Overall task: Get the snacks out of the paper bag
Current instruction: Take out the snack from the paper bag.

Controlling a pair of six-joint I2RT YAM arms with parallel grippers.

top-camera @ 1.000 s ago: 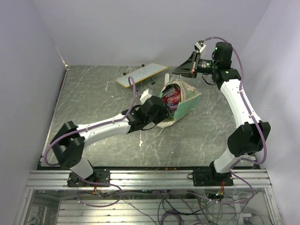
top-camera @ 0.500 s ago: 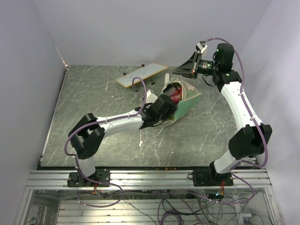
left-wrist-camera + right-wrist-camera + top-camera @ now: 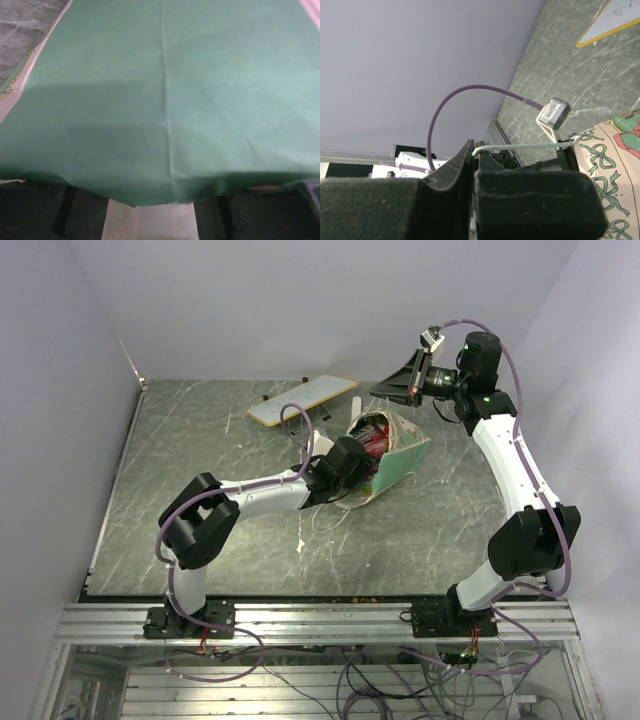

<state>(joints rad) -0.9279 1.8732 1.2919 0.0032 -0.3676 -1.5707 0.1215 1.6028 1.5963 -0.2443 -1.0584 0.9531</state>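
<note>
The mint-green paper bag lies tilted in mid-table with its mouth toward the left arm. Red and pink snacks show inside the mouth. My right gripper is raised behind the bag and is shut on its white cord handle, which runs taut from the pinched fingertips to the printed bag side. My left gripper is at the near edge of the bag mouth. In its wrist view green bag paper fills the frame, and the jaws stand apart with cream paper between them. No snack shows there.
A flat white board on black legs stands at the back left of the bag; it also shows in the right wrist view. A small white oblong object lies behind the bag. Loose cord trails beside the bag.
My left arm has stretched forward and right, bringing its gripper up to the bag mouth. The right gripper still holds the cord in nearly the same place.
</note>
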